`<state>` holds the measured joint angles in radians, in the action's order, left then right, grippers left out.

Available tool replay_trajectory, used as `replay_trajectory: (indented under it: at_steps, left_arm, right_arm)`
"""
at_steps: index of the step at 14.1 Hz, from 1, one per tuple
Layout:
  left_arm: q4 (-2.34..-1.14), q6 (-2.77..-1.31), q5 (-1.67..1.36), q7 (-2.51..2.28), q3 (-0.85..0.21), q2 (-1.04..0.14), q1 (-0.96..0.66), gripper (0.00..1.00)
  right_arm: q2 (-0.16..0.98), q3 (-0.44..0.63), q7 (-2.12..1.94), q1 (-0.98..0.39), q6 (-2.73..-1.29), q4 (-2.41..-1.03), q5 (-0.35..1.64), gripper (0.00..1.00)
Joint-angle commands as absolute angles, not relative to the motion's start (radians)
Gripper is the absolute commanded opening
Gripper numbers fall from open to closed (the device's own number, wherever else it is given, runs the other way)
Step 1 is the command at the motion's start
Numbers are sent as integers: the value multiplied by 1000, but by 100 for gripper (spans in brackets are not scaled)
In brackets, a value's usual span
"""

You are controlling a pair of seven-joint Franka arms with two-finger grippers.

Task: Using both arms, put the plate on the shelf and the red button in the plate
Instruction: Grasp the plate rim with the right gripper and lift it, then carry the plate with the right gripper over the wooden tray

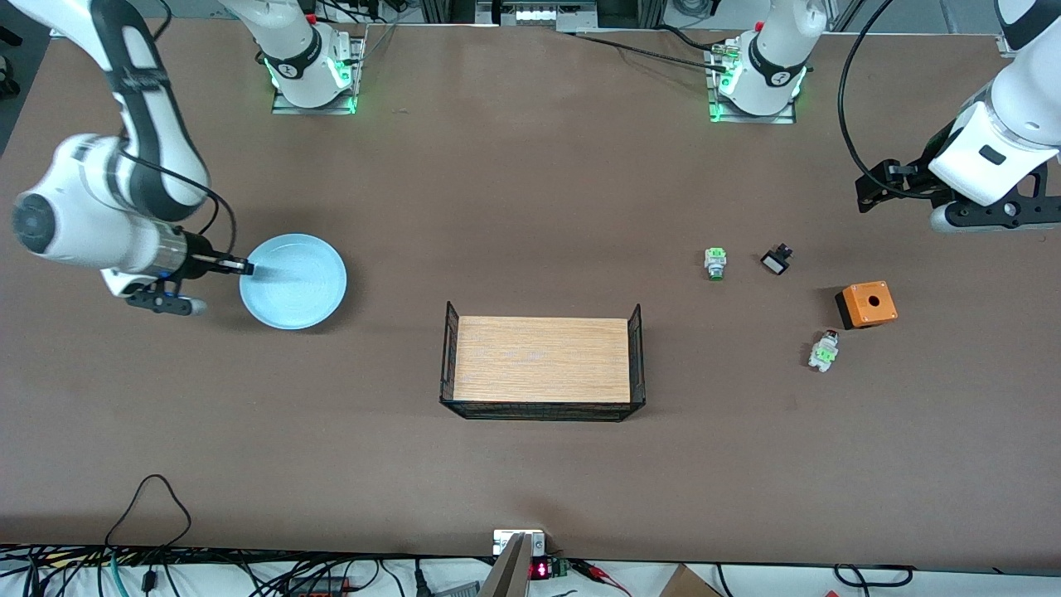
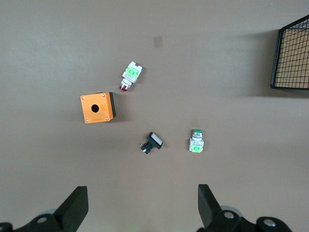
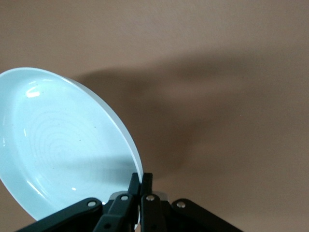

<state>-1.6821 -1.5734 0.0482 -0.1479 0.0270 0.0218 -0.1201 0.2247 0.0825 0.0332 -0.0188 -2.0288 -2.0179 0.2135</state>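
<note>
The pale blue plate (image 1: 294,282) is at the right arm's end of the table. My right gripper (image 1: 240,266) is shut on its rim. In the right wrist view the fingers (image 3: 141,179) pinch the rim and the plate (image 3: 58,145) looks tilted, with a shadow beside it. The red button (image 1: 823,351), white with a green block and red cap, lies on the table at the left arm's end. My left gripper (image 1: 877,186) is open and empty, up in the air over that end. Its wrist view shows the red button (image 2: 131,75) well away from the open gripper (image 2: 142,193).
An orange box with a black hole (image 1: 866,303) sits beside the red button. A white-and-green switch with a green end (image 1: 715,263) and a small black part (image 1: 776,260) lie farther from the front camera. A wooden tray with black mesh ends (image 1: 543,358) stands mid-table.
</note>
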Motion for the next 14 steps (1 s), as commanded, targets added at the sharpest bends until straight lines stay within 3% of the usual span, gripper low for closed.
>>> replay_trajectory:
  at_steps: [1,6,8,14]
  left_arm:
    - [-1652,-1551,32,-123,32,11,-114,100]
    - [-1652,-1551,32,-123,32,11,-115,100]
    - [-1652,-1551,32,-123,32,11,-115,100]
    - [-1652,-1551,32,-124,32,11,-118,100]
  right_arm:
    - [193,45,129,-18,-1883,-1889,235,0]
    - [134,-41,360,-21,-1723,-1721,283,0]
    - [121,-48,472,-57,-1723,-1697,365,0]
    - [136,-48,782,-196,-1738,-1629,370,0]
